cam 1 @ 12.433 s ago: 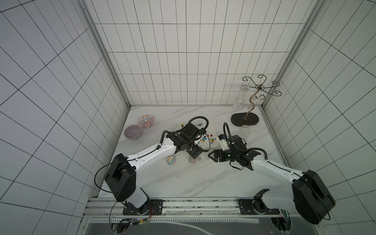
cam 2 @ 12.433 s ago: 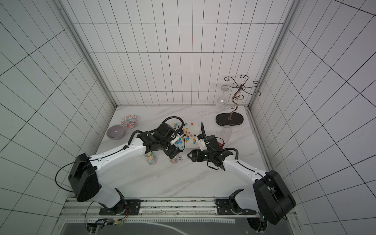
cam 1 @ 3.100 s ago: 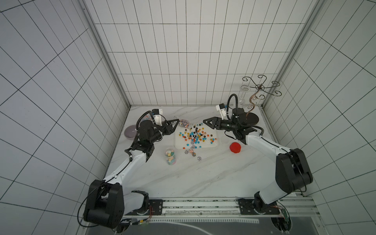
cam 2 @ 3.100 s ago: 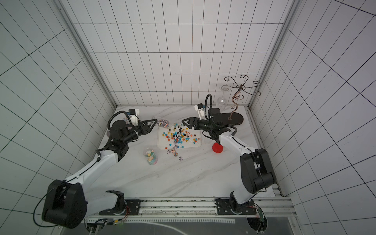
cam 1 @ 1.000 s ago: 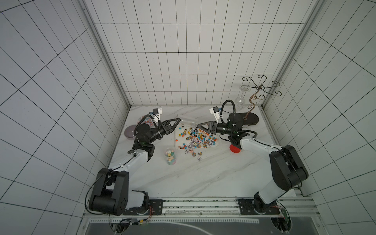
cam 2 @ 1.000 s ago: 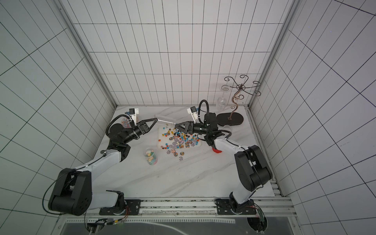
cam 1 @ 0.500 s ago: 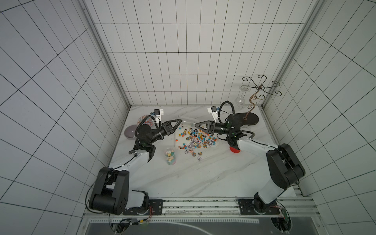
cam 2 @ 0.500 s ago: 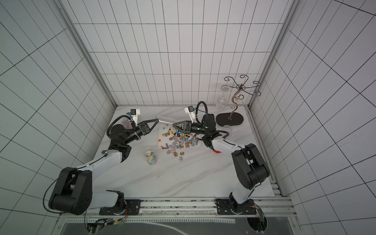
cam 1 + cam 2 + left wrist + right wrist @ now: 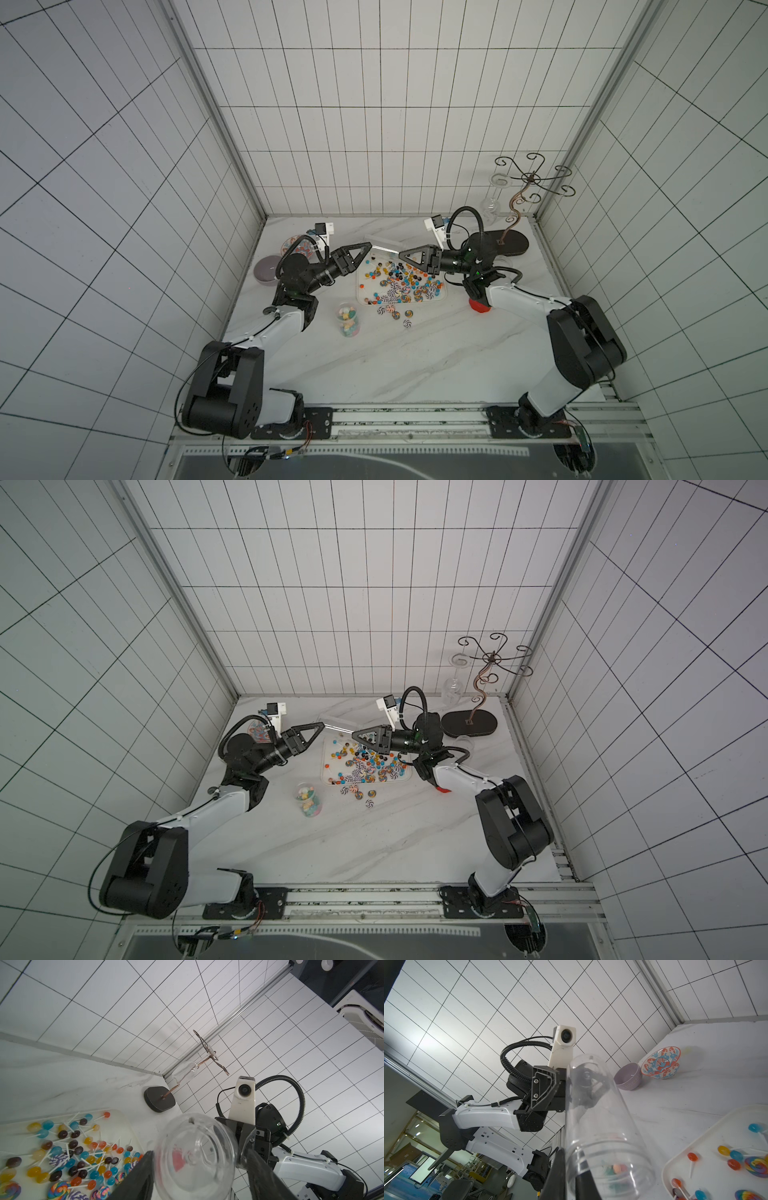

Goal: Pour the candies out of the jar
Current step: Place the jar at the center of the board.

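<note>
The clear jar (image 9: pixel 384 245) (image 9: pixel 336 725) hangs on its side, empty, above the far rim of the white tray (image 9: pixel 359 291). My right gripper (image 9: pixel 401 254) (image 9: pixel 570 1167) is shut on the wall of the jar's (image 9: pixel 598 1126) threaded mouth, one finger inside and one outside. My left gripper (image 9: pixel 368 247) (image 9: pixel 198 1152) is open around the jar's (image 9: pixel 195 1157) closed base, with a gap at one finger. The candies (image 9: pixel 399 284) (image 9: pixel 365 766) (image 9: pixel 79 1159) lie spread over the tray: ball lollipops on white sticks and swirl discs. A few swirl discs (image 9: pixel 395 313) lie on the table in front of it.
A small clear pot of pastel sweets (image 9: pixel 347 319) stands left of the tray's front. A red lid (image 9: pixel 478 306) lies under my right forearm. A lilac bowl (image 9: pixel 266 269) and a patterned bowl (image 9: pixel 297 245) sit at the back left. The black-based glass stand (image 9: pixel 505 243) fills the back right corner.
My right gripper has moved left to the jar's mouth and shut on it. The left gripper's jaws have opened at the other end of the jar.
</note>
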`<action>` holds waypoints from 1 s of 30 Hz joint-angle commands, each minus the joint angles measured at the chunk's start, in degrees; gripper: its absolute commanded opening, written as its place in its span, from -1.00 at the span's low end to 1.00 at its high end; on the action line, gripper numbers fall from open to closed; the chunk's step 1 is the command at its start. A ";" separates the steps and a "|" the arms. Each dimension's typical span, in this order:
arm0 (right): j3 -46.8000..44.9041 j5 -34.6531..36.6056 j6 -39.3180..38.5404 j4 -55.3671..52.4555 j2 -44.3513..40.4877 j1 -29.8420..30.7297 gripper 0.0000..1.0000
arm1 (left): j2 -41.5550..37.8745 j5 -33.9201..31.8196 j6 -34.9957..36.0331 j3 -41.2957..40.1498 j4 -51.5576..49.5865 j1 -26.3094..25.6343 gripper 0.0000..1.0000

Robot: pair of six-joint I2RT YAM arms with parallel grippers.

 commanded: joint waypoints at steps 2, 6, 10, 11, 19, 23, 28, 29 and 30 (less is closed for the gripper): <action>0.45 3.28 -7.80 -14.67 -4.88 -0.97 -1.00 | -1.64 0.72 8.65 4.33 -9.48 0.60 0.92; 5.41 8.70 -18.44 -36.41 -8.70 -2.64 -1.00 | -2.86 -0.29 16.81 9.03 -20.38 2.29 0.95; 12.90 16.12 -29.62 -58.58 -10.78 -5.48 -1.00 | -3.56 -3.40 24.17 12.56 -27.55 3.38 0.95; 15.29 19.16 -32.43 -64.21 -10.98 -6.05 -1.00 | -3.71 -4.88 27.91 14.03 -31.48 3.39 0.95; 31.41 41.18 -44.40 -93.50 -5.19 -7.86 -1.00 | -4.16 -22.18 47.72 21.03 -55.54 3.31 0.95; 36.59 44.65 -45.97 -98.26 -0.39 -8.92 -1.00 | -5.23 -22.95 49.01 21.26 -57.73 3.39 0.95; 44.92 47.87 -48.35 -105.00 8.50 -9.18 -1.00 | -6.01 -21.50 49.05 21.13 -58.10 3.21 0.95; 46.28 48.38 -48.69 -105.99 9.92 -9.28 -1.00 | -5.96 -21.39 49.14 21.28 -58.32 3.14 0.95; 47.66 49.21 -48.93 -106.85 11.41 -9.27 -1.00 | -6.02 -21.28 49.25 21.37 -58.46 3.12 0.95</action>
